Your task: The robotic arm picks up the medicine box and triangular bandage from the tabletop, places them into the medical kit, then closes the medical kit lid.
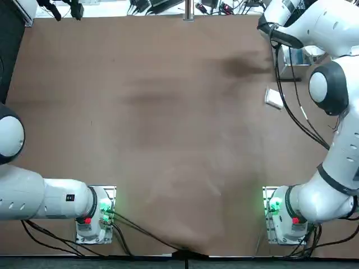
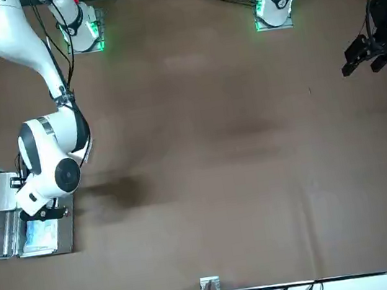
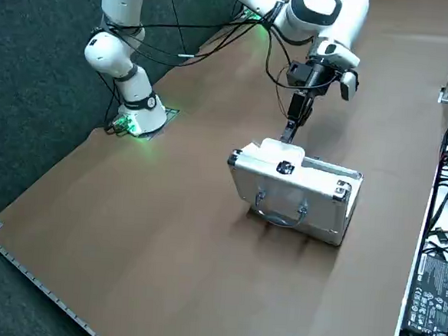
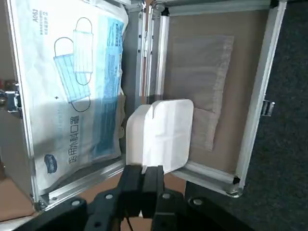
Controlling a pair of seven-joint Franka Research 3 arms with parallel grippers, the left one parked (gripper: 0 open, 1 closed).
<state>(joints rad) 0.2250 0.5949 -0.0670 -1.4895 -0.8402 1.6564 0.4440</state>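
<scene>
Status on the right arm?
Right gripper shut on triangular bandage, above open medical kit. Medicine box still to pack, on table beside kit. Mask packet takes up one half.

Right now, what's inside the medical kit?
The medical kit holds a packet of masks on one side. Whatever lies beneath that packet is covered and can't be seen.

Ribbed silver metal, softly shiny, on the medical kit (image 3: 284, 189); smooth matt brown tabletop (image 1: 151, 129); glossy white plastic-looking arm (image 2: 17, 40).
</scene>
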